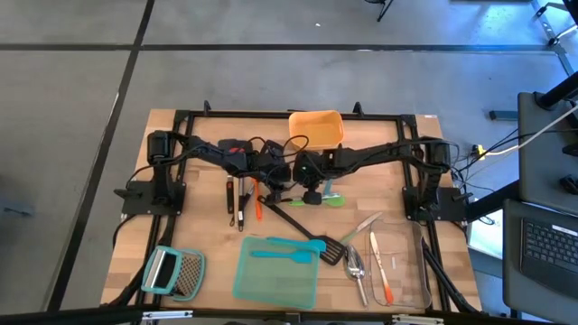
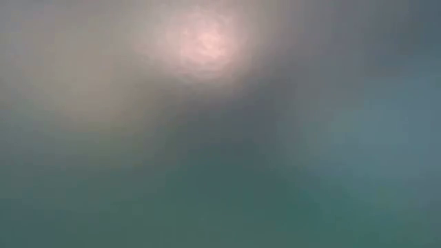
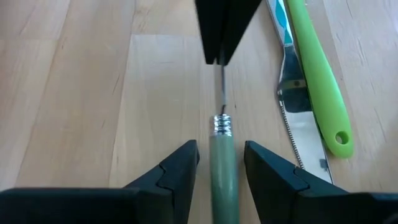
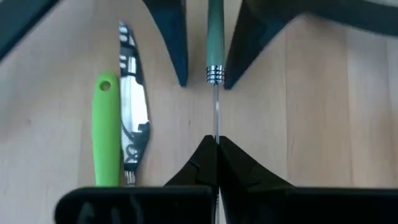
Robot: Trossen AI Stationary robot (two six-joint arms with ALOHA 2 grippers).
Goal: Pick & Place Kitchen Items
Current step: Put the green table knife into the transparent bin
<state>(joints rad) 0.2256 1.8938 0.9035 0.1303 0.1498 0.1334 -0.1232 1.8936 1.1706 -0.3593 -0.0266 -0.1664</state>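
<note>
At table centre, a handover is under way: the right gripper (image 4: pixel 216 144) pinches the thin metal shaft of a green-handled utensil (image 3: pixel 222 163) while the left gripper (image 3: pixel 221 163), at its 9 o'clock, straddles the handle spread apart and must next clamp it.

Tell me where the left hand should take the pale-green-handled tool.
On the pale green handle, just behind its ribbed metal collar, one finger each side. The right hand is shut on the thin wire shaft, so the thicker handle is the free part; the open left hand straddles it from the handle end.
</note>
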